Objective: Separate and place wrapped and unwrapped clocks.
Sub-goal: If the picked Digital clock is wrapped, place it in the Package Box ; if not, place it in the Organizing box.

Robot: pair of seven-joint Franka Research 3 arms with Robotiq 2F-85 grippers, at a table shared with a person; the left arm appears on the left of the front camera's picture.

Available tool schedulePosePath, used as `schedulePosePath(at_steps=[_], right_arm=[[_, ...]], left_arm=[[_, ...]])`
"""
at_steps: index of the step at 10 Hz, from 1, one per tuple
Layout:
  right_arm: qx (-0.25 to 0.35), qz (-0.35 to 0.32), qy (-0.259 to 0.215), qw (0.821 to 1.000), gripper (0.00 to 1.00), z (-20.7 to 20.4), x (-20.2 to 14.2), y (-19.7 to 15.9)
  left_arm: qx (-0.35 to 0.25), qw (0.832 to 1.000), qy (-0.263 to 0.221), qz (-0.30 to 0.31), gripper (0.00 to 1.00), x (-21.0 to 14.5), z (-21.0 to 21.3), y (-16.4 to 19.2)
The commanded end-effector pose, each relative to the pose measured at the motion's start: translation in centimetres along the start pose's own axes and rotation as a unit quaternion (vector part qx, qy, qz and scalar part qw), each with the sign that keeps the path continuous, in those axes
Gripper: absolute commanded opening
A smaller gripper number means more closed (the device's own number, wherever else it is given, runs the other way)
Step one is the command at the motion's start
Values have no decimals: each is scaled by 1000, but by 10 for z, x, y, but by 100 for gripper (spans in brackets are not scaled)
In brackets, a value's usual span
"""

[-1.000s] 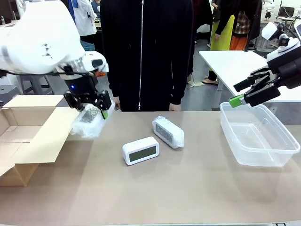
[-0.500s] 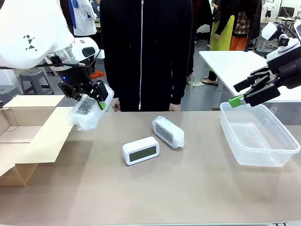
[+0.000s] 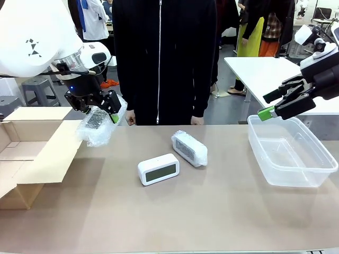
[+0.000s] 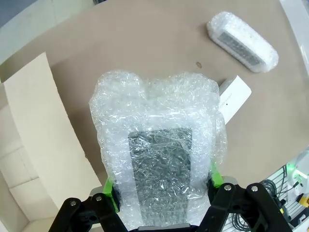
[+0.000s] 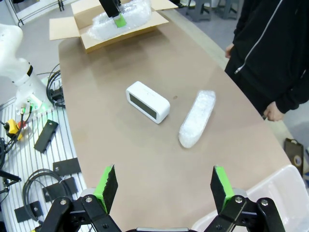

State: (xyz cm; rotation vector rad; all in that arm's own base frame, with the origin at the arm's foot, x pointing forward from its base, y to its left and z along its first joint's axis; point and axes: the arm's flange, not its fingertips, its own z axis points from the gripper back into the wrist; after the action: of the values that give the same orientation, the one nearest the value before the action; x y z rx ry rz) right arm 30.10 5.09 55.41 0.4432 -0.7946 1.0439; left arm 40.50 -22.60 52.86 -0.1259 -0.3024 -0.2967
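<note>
My left gripper (image 3: 99, 112) is shut on a bubble-wrapped clock (image 3: 95, 126), held in the air over the flap of the cardboard box (image 3: 37, 153). In the left wrist view that wrapped clock (image 4: 159, 164) sits between the green pads (image 4: 216, 180). A second wrapped clock (image 3: 189, 148) lies at mid-table, also seen as a wrapped clock (image 5: 197, 118). The bare white clock (image 3: 158, 169) with a dark grey screen lies just left of it, seen too as the bare clock (image 5: 147, 101). My right gripper (image 3: 275, 107) hangs open above the clear plastic bin (image 3: 312, 180), with its open gripper (image 5: 161, 186) holding nothing.
A person in a black zip jacket (image 3: 164, 58) stands at the far edge with hands (image 3: 197, 120) by the table. A white table (image 3: 265, 74) stands behind on the right. Cables and tools (image 5: 43, 140) lie off the table's side.
My left gripper has lifted the wrapped clock up and slightly left, toward the box, then held still over the last half second. The right arm has not moved.
</note>
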Motion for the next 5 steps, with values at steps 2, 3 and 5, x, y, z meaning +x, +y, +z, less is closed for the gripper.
schedulePosePath(at_steps=[2, 3, 5], right_arm=[[10, 3, -8, 1000, 100, -1, -1, -2], [10, 3, -8, 1000, 100, -1, -1, -2], [10, 3, -8, 1000, 100, -1, -1, -2]], left_arm=[[3, 1000, 0, 9, 44, 0, 4, -2], [3, 1000, 0, 9, 44, 0, 4, -2], [3, 1000, 0, 9, 44, 0, 4, -2]])
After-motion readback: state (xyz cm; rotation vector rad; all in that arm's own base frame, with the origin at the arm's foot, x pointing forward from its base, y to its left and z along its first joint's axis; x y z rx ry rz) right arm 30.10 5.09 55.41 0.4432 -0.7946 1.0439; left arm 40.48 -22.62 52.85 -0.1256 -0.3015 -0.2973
